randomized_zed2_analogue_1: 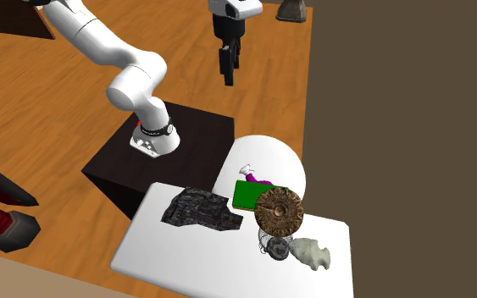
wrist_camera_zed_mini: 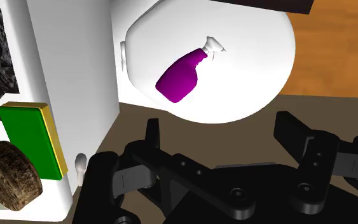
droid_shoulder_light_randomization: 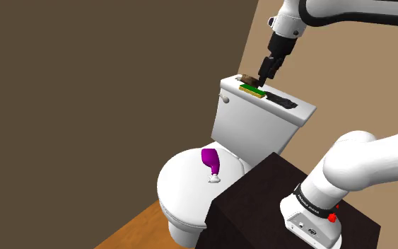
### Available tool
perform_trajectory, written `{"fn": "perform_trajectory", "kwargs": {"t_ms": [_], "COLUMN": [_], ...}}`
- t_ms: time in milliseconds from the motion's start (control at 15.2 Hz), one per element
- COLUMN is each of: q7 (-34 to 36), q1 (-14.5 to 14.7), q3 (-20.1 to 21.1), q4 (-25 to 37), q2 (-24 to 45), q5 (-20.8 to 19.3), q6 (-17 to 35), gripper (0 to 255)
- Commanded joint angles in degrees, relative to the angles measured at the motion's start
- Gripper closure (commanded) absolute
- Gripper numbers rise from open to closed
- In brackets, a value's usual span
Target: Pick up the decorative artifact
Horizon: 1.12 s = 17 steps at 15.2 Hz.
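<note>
The decorative artifact is a round brown carved disc on the white toilet tank lid, leaning against a green sponge. In the shoulder view the disc sits at the lid's far end, and my gripper hangs just above and beside it. The wrist view has the disc and the sponge off to the side of my gripper. The fingers stand apart, open, with nothing between them. From the second exterior view the gripper hangs well clear of the tank.
A crumpled black object lies on the tank lid beside the sponge. A pale stone-like piece and a small wire ball lie near the disc. A purple spray bottle rests on the closed toilet seat. The dark stand is next to the toilet.
</note>
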Motion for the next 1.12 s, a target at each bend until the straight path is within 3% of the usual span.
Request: {"fn": "perform_trajectory", "kwargs": {"t_ms": [0,594,1056], "q7": [0.0,6.9,17.6], "q1": [0.0,-6.8,-14.2], "q3": [0.0,5.3,9.5], "q4": [0.0,-2.7,0.6], "q2": [0.0,12.0,24.0], "q5": [0.0,-16.3,-33.9], "q6": [0.0,17.2,25.7], "gripper": [0,0,0]}}
